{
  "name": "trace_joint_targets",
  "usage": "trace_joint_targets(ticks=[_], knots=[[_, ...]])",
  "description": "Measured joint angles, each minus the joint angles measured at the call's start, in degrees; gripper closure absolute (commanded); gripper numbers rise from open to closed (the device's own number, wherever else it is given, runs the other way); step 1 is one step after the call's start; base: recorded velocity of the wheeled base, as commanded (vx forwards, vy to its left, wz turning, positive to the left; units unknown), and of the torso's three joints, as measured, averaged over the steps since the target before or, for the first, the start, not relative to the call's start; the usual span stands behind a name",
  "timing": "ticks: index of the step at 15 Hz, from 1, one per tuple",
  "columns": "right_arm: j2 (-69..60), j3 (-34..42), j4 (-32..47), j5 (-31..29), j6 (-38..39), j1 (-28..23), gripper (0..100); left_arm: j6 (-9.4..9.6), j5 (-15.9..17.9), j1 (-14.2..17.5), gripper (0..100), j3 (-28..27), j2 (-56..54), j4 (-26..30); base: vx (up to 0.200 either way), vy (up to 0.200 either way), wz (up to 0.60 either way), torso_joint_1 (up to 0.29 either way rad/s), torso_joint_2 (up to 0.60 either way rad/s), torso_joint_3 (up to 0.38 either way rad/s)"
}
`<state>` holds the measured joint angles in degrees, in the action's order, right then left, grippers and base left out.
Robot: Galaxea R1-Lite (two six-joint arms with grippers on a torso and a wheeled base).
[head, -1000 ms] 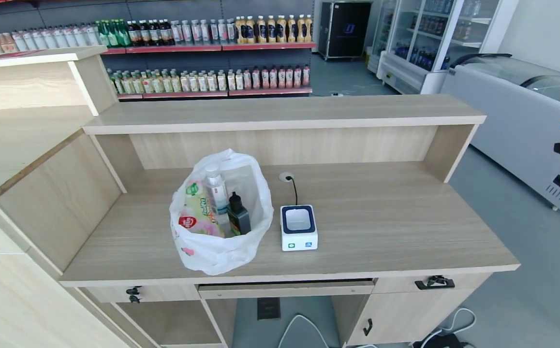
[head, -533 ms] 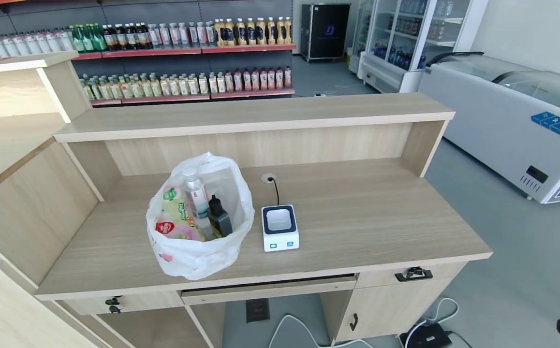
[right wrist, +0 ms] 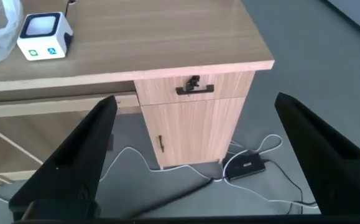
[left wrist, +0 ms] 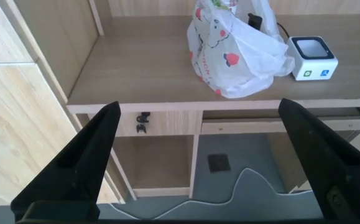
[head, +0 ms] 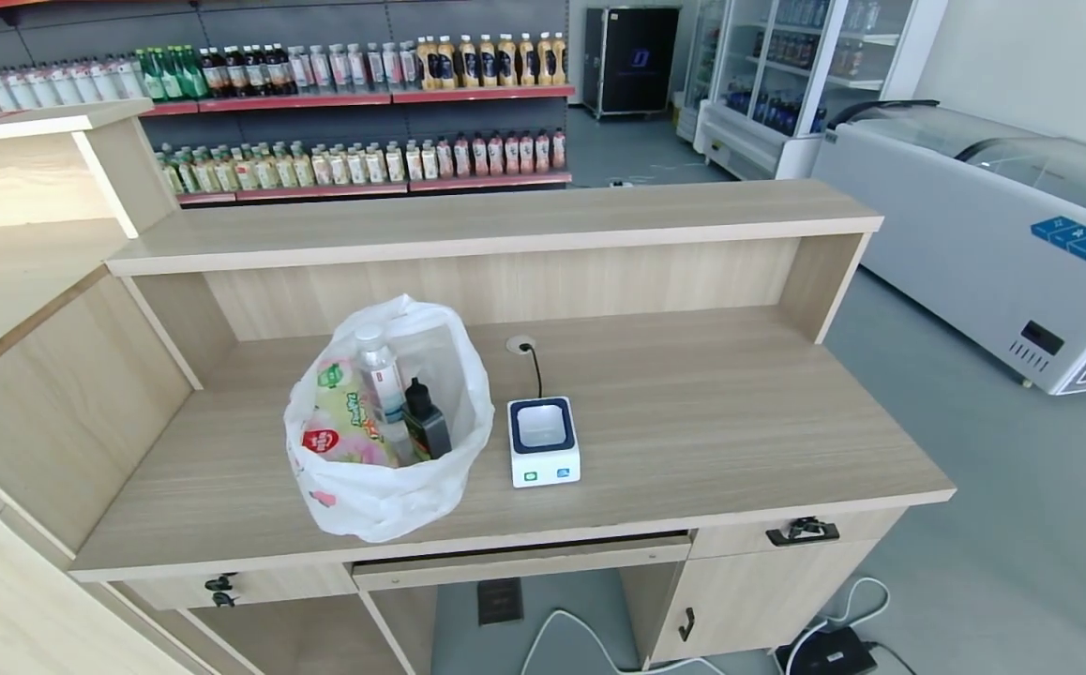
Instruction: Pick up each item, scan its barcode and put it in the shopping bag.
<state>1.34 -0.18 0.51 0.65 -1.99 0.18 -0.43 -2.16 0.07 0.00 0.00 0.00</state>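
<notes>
Seen from the head, the shopping bag stands open on the desk just left of the scanner, items inside, probably for short drops; in its wrist view the left gripper gapes empty before the desk's near edge, and the right gripper likewise in its own.

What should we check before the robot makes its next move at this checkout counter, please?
1. Shopping bag stands on the counter with its mouth open: ok.
2. Snack pouch, clear bottle and dark bottle sit inside the bag: ok.
3. Scanner stands beside the bag, apart from it, window up and uncovered: ok.
4. Left gripper has its fingers open and holds nothing: ok.
5. Right gripper has its fingers open and holds nothing: ok.
6. Every bagged item had its barcode scanned: cannot tell.
</notes>
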Motion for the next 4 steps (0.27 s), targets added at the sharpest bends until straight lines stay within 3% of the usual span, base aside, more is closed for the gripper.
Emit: trace_joint_targets(ticks=[4], knots=[[-1.37,0.09,-0.09,0.01,-0.09,0.09,0,0.00,-0.02,0.00,0,0.00,-0.02,0.00,0.000,0.000,0.00,0.000,0.00,0.000]])
